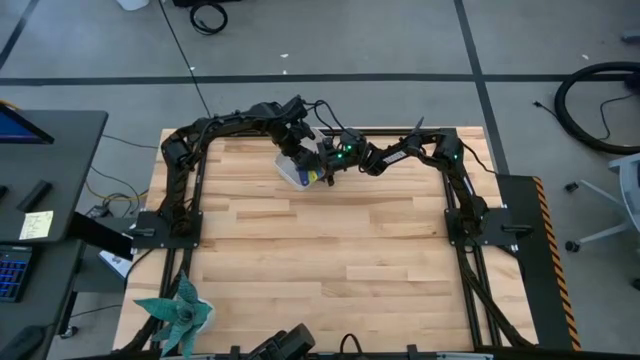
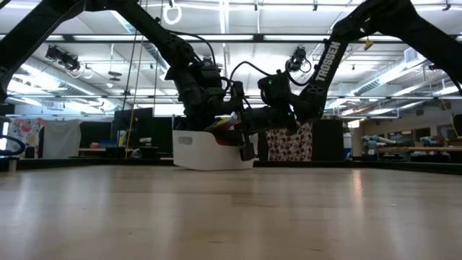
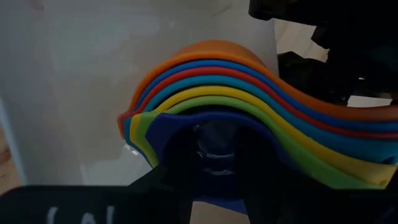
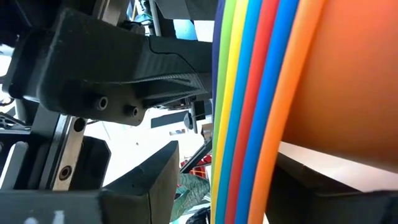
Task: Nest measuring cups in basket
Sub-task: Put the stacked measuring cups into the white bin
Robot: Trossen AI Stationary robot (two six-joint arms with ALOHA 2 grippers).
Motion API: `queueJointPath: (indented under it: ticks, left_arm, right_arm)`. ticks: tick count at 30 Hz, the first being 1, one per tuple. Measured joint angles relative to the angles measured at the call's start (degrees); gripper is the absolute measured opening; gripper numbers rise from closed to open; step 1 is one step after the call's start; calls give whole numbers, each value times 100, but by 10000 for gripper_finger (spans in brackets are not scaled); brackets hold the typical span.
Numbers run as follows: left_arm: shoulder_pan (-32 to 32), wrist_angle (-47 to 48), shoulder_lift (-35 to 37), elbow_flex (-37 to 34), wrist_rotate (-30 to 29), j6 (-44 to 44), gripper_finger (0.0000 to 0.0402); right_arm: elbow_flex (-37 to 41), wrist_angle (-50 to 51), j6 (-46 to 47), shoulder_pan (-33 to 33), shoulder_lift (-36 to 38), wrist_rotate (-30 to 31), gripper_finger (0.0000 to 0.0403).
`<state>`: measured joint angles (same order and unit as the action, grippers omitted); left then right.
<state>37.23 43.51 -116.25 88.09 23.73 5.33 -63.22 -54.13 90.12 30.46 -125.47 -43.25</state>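
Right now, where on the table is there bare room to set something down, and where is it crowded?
Free: the wood table from the basket toward the near edge, between the two side frames. Crowded: the far edge, where the left tool and right tool meet over the basket and nested measuring cups.

Measuring cups (image 3: 217, 93) nested, rims banded from outside in: orange, dark blue, red, light blue, yellow, green, dark blue innermost. Same stripe order on edge in right wrist view (image 4: 261, 112). Basket (image 2: 209, 150) plain white. Table (image 1: 330, 250) light wood, plank-striped. Both arms black; right arm lettered white. Green lights at right wrist. Teal spiky plant (image 1: 178, 312) near left corner. Floor (image 1: 400, 40) grey, dark lines.
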Motion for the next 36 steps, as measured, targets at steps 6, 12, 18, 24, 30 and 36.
queueJointPath:
  ticks: [6, 12, 18, 24, 30, 36]
  left_arm:
    - [0, 13, -2, 0, -24, -7, 116]
    - [4, 9, -7, 0, -36, -7, 116]
    - [4, 84, -11, 0, -39, -7, 116]
    - [7, 199, -13, 0, -28, -70, 116]
    - [-2, 216, -20, 0, 35, -66, 116]
    - [-4, 227, -22, 0, 43, -64, 116]
  right_arm:
    - [0, -7, -270, -2, 0, 78, 198]
    - [0, -18, -306, 0, 0, 129, 198]
    - [0, 5, -136, -24, 3, 233, 198]
    - [0, 100, 9, -81, 31, 343, 198]
    - [0, 976, -479, -83, 317, 421, 198]
    - [0, 1416, -591, -81, 473, 478, 198]
